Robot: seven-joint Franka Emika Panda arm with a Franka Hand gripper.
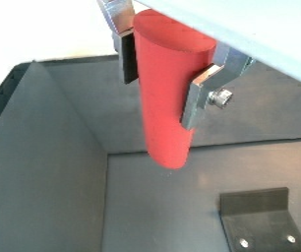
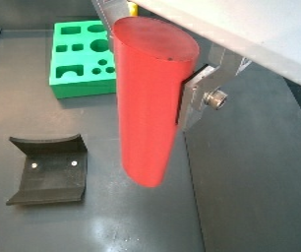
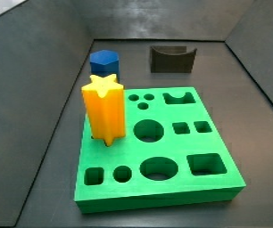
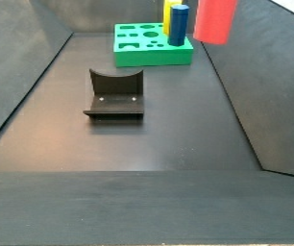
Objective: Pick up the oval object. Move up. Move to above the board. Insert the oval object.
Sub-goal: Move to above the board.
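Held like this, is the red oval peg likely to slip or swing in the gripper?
The oval object looks rigid, so probably no flexing. Its smooth matte sides may slip some. The gripper pinches only near its top, with most length hanging below, so a knock could pivot it.

The gripper hangs high above the dark floor, its plates clamped on the oval object, whose lower end hangs clear with open air below. The fixture stands alone mid-floor, well apart from the board, with bare floor all round it. On the board, the orange-yellow star peg and the blue hexagonal block rise along one edge; the other holes lie open from above. Sloping walls bound the floor.
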